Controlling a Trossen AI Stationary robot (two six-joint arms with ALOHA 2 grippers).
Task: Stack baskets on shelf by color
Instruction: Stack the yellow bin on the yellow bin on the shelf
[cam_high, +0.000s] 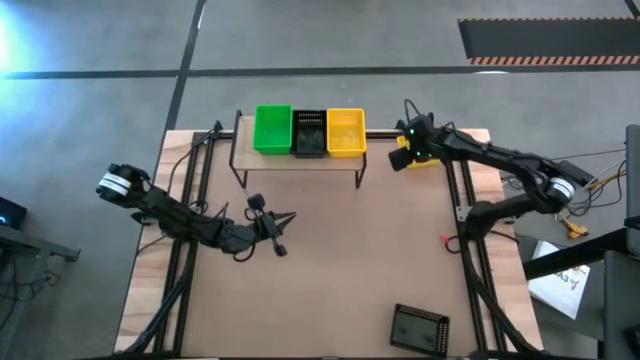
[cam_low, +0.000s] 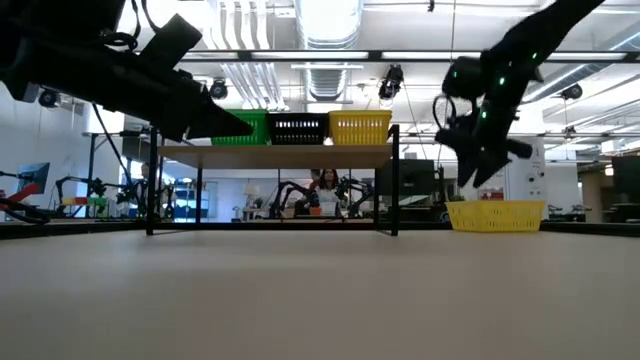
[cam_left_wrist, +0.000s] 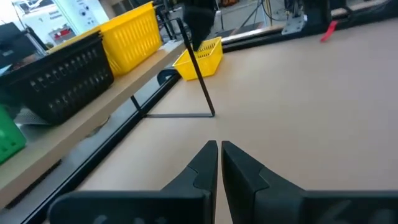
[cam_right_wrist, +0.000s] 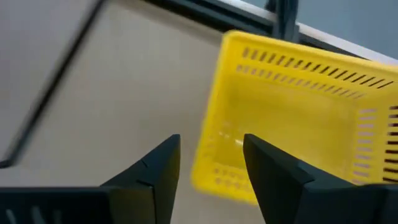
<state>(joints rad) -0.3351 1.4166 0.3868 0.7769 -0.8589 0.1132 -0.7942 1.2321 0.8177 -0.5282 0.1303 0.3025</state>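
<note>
Jaws apart — right gripper (cam_right_wrist: 210, 163) above yellow basket (cam_right_wrist: 298, 118)

Green (cam_high: 272, 130), black (cam_high: 309, 132) and yellow baskets (cam_high: 345, 131) line the shelf (cam_high: 300, 160); another yellow basket (cam_low: 495, 215) sits tableside.

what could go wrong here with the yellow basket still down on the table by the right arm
1. The right gripper is open just above the loose yellow basket, near its rim; a grab there could be shallow and might tip or drop it.
2. That basket sits close to the shelf end and its leg; lifting it across could clip the shelf.
3. The yellow basket on the shelf stands at that end; a careless placement might nudge it off.
</note>
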